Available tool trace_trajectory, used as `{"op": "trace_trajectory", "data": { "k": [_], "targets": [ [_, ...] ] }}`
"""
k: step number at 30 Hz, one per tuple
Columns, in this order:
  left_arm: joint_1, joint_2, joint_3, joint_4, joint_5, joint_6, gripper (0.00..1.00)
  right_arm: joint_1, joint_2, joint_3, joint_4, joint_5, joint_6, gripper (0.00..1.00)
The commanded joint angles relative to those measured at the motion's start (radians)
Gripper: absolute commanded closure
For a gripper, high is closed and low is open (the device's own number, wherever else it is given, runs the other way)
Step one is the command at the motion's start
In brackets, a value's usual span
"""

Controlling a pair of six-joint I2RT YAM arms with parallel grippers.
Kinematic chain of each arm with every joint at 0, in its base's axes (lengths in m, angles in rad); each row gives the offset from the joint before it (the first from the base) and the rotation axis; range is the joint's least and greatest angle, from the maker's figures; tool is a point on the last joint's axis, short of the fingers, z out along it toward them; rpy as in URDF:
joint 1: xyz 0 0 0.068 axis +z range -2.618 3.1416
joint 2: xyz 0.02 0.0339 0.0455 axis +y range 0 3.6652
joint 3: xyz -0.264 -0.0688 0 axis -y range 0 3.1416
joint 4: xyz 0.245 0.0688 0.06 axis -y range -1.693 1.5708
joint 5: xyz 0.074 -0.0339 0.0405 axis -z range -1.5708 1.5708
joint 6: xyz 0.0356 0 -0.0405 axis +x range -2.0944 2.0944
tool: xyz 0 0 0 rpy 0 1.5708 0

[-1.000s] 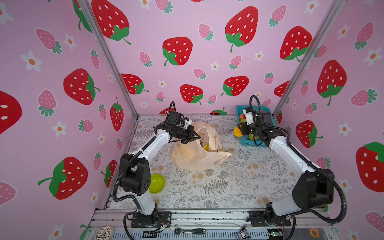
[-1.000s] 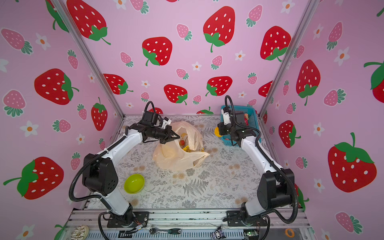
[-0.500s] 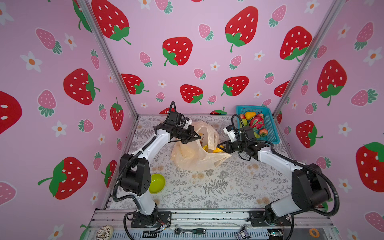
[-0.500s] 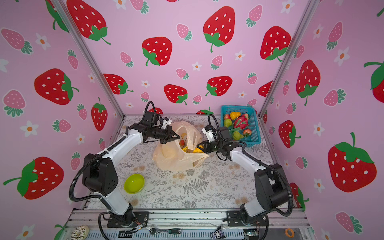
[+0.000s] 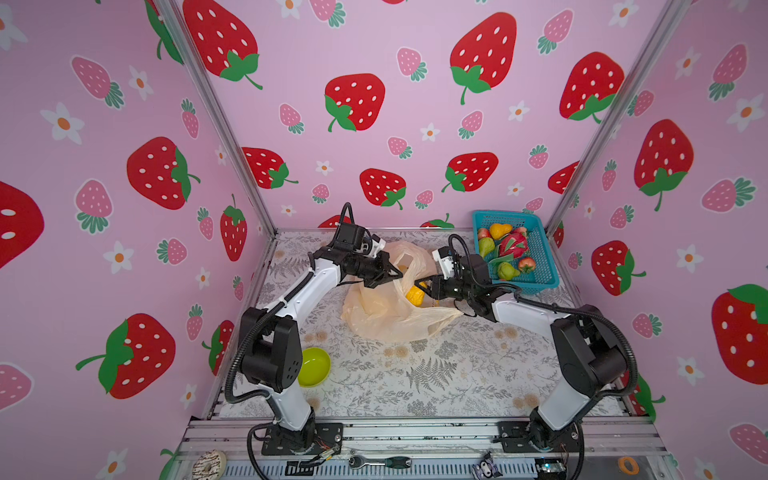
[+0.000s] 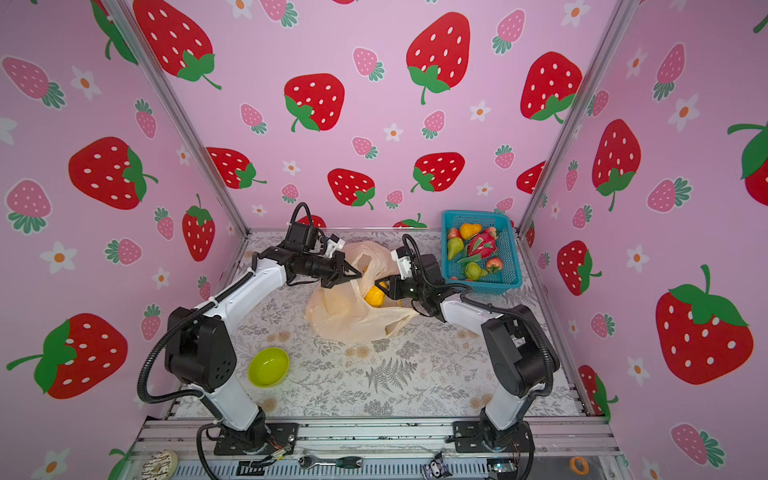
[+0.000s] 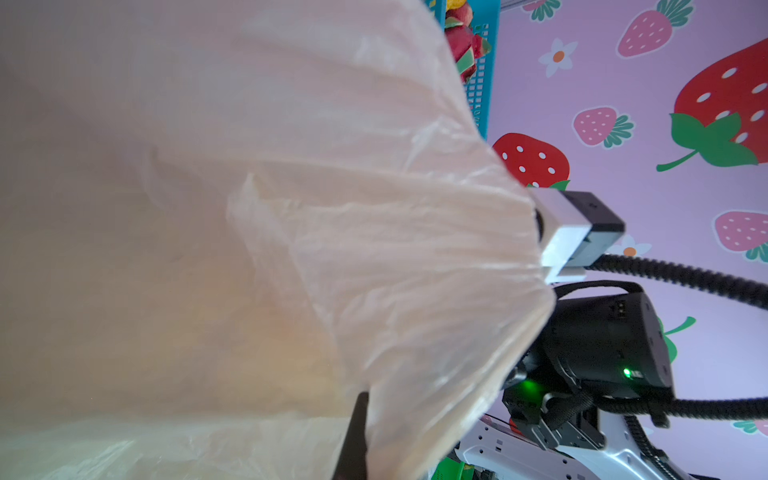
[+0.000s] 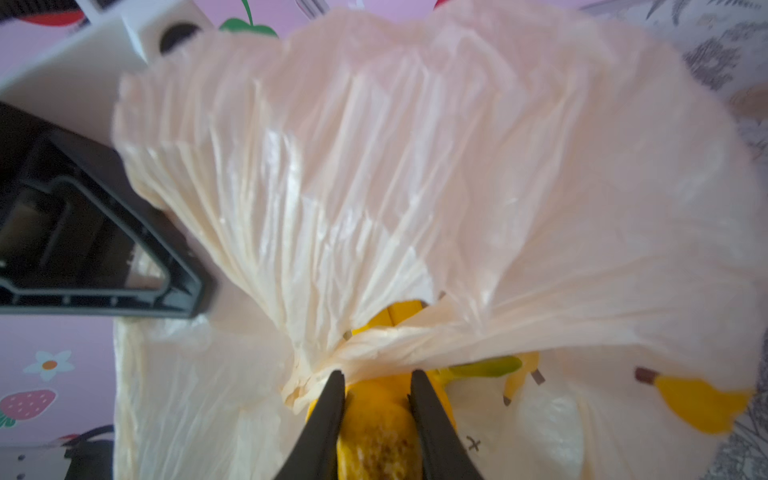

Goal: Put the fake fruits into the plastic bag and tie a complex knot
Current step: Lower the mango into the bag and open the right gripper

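Since a second ago my right end effector (image 5: pixel 428 286) has swung from the basket (image 5: pixel 542 270) to the plastic bag (image 5: pixel 386 318). Its jaws are narrowly parted and clamp a lumpy yellow fruit (image 5: pixel 415 294) at the bag's mouth. My left end effector (image 5: pixel 395 272), fully closed, pinches the bag's rim up. Other fake fruits (image 5: pixel 513 244) lie in the basket. Bag film blankets my left wrist view.

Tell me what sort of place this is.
Probably a staged robot-training booth, not a home: two robot arms bolted to an aluminium rail, strawberry-print panels walling in a table, and toy fruit in a teal basket.
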Motion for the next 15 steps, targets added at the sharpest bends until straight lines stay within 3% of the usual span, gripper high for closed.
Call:
{"op": "trace_trajectory", "data": {
  "k": [1,9,15],
  "targets": [
    [-0.004,-0.031,-0.005,0.019,0.022,-0.010,1.00,0.020,0.009,-0.029,0.189,0.098,0.122,0.75],
    [-0.005,-0.035,-0.006,0.019,0.021,-0.007,1.00,0.065,0.055,-0.020,0.285,0.214,0.199,0.73],
    [-0.005,-0.035,-0.004,0.018,0.022,-0.007,1.00,0.086,0.113,0.001,0.305,0.218,0.228,0.68]
  ]
}}
